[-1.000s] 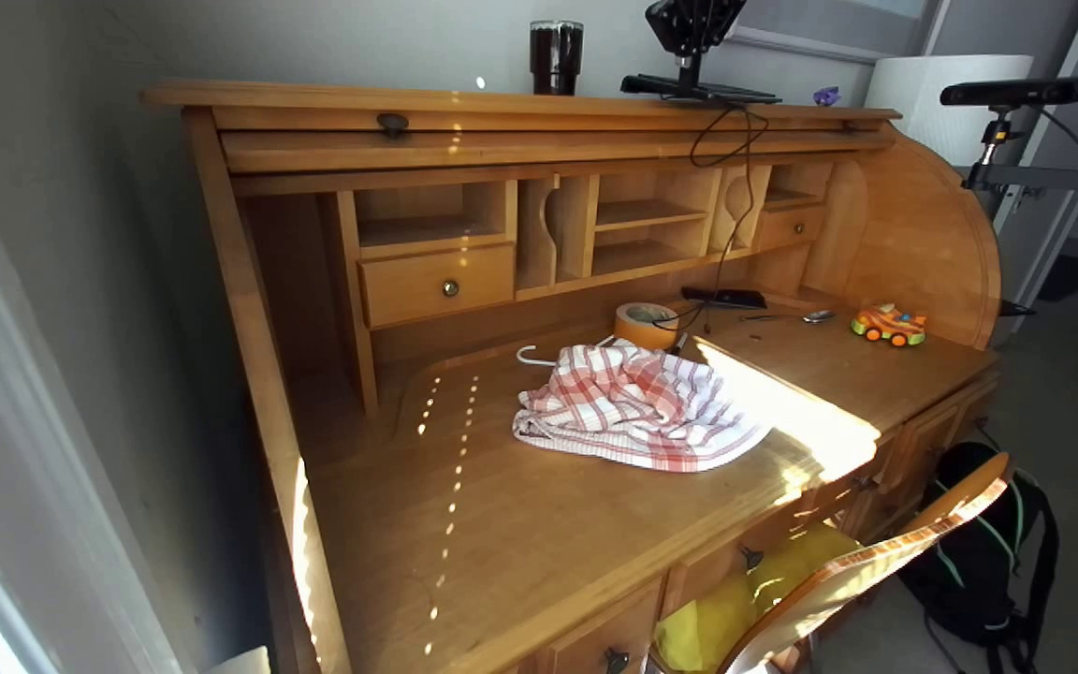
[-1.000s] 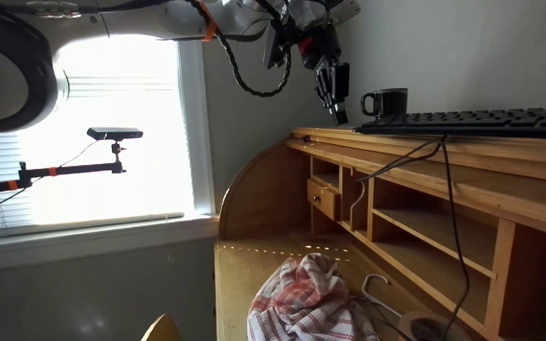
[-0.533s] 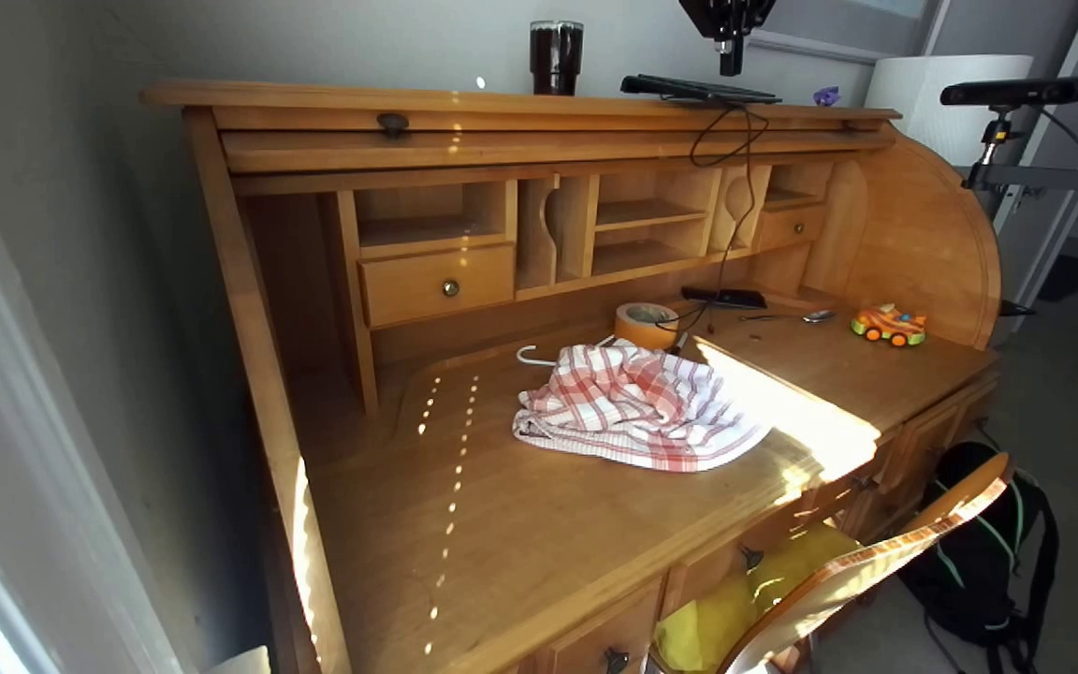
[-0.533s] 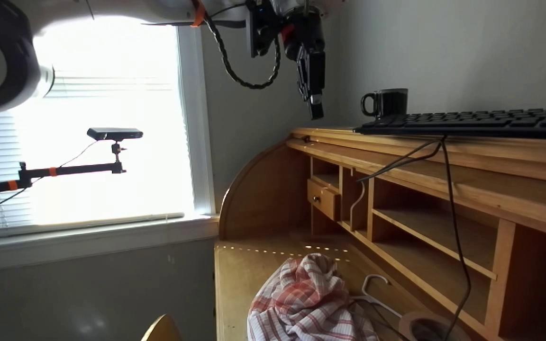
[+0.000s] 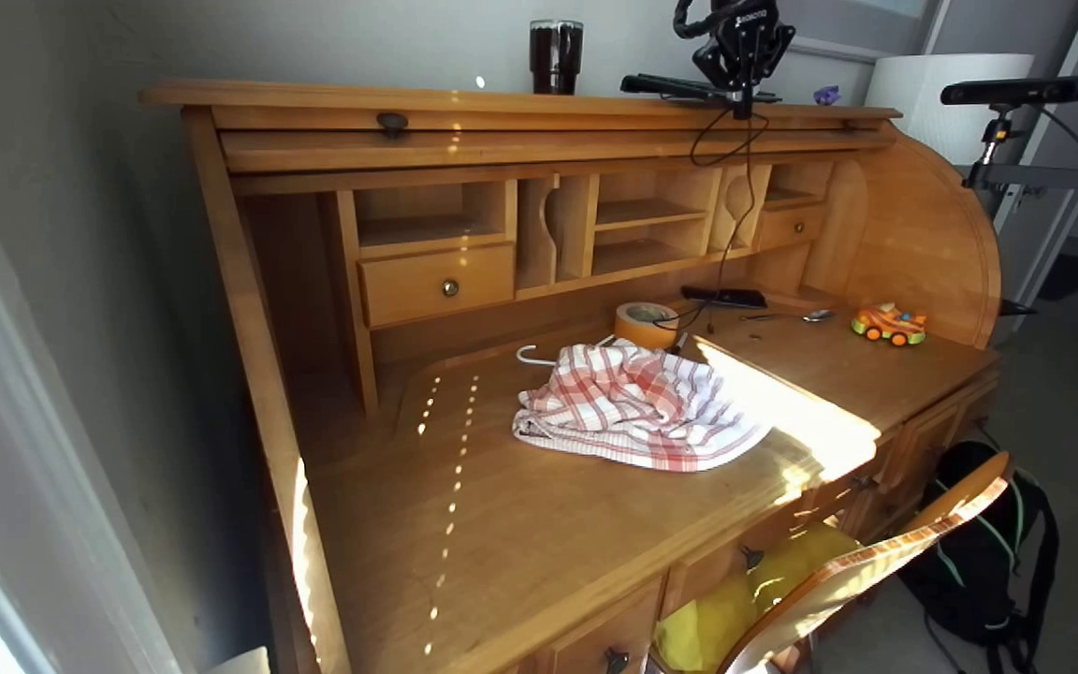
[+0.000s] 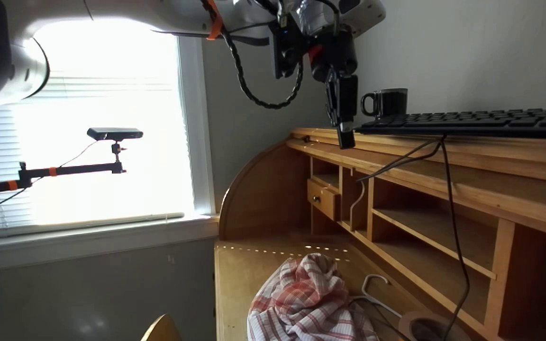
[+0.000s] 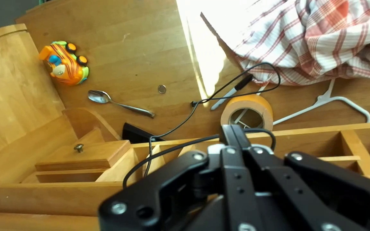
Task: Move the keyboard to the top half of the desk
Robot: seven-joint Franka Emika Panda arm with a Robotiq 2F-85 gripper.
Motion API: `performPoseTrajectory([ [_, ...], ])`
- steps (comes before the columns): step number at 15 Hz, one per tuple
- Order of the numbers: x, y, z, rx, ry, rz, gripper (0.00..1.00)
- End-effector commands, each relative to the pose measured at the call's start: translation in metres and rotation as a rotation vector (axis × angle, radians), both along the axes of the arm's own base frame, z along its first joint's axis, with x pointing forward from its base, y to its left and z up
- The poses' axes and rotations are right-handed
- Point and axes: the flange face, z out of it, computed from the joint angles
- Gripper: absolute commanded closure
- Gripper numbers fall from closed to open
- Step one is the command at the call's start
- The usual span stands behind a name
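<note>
The black keyboard (image 5: 665,87) lies on the flat top shelf of the honey-brown desk (image 5: 502,524). Its keys (image 6: 500,118) show at the right of an exterior view, where it lies along the shelf's front edge. It does not show in the wrist view. My gripper (image 5: 742,108) is in front of the shelf edge, with its tips just below the level of the keyboard. In an exterior view the gripper (image 6: 346,140) is beside the keyboard's near-left end. In the wrist view the gripper's fingertips (image 7: 234,136) are pressed together with nothing seen between them.
A black mug (image 6: 391,102) stands on the shelf beside the keyboard. A dark cable (image 5: 747,178) hangs down the front, passing close to my fingertips. Below lie a tape roll (image 7: 247,112), checked cloth (image 7: 326,41), hanger (image 7: 324,99), spoon (image 7: 120,103) and toy car (image 7: 64,64).
My gripper first rose away from beside the keyboard, then came down in front of the shelf edge. The keyboard and cloth look unmoved.
</note>
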Motion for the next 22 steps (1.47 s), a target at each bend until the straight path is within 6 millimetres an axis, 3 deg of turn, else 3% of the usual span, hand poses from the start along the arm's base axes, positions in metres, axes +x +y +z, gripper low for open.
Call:
performPoseTrajectory([
  [1,-0.002,-0.016,-0.010,-0.007,-0.066,0.027,1.00],
  [5,-0.007,-0.021,-0.010,-0.019,-0.156,0.066,1.00],
  [14,-0.039,-0.010,-0.012,0.007,-0.355,0.121,1.00],
  [22,-0.074,-0.011,0.008,0.050,-0.551,0.077,1.00],
])
